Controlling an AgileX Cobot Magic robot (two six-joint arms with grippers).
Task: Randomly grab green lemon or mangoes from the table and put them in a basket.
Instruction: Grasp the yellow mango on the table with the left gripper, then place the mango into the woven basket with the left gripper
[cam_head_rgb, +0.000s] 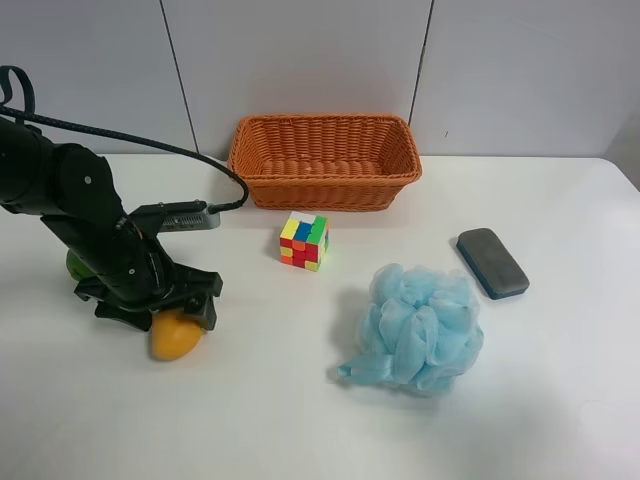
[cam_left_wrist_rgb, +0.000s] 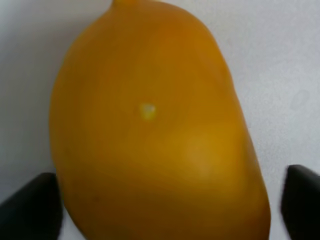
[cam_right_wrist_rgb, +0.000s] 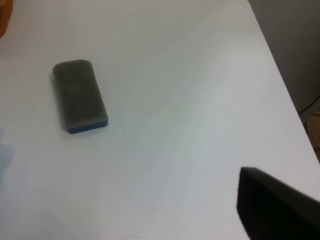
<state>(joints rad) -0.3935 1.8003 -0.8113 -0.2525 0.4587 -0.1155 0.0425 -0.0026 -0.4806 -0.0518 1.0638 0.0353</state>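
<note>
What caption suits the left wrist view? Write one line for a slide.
Left tool open over the mango on the white table, fingers flanking the fruit.

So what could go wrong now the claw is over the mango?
1. The mango looks smooth and rounded, and the left claw is open around it, so it might slip out when squeezed.
2. The green lemon sits right beside the arm, mostly hidden; the arm could knock it rolling.
3. The puzzle cube stands between the mango and the basket; a low carry might hit it.
</note>
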